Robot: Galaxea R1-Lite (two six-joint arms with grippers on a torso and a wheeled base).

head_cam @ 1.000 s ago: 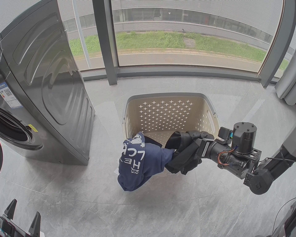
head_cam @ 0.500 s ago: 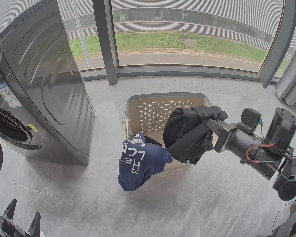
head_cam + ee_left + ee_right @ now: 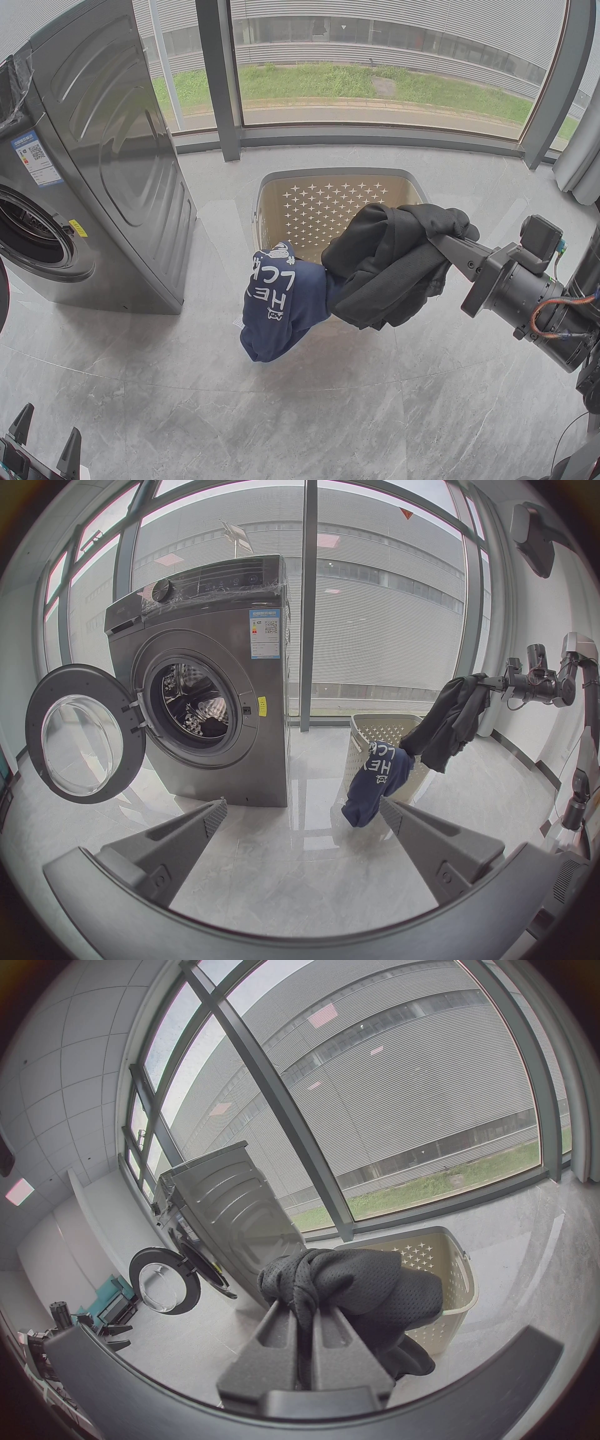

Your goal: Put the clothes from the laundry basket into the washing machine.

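Right gripper (image 3: 447, 241) is clamped on a black garment (image 3: 387, 269), held above the laundry basket (image 3: 331, 178), with its folds hanging below the fingers over the basket's near rim. Beside the hanging cloth, a navy garment (image 3: 281, 300) is draped over that rim, partly outside the basket. Well beyond it stands the washing machine (image 3: 206, 686) with its door (image 3: 81, 733) swung open. Left gripper (image 3: 301, 804) is spread wide and holds nothing.

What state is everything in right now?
washing machine door, swung fully open.
laundry basket, upright on the floor.
black garment, held up over the basket.
navy shirt, draped over the basket rim, hanging outside.
right gripper, shut on the black garment.
left gripper, open, empty.
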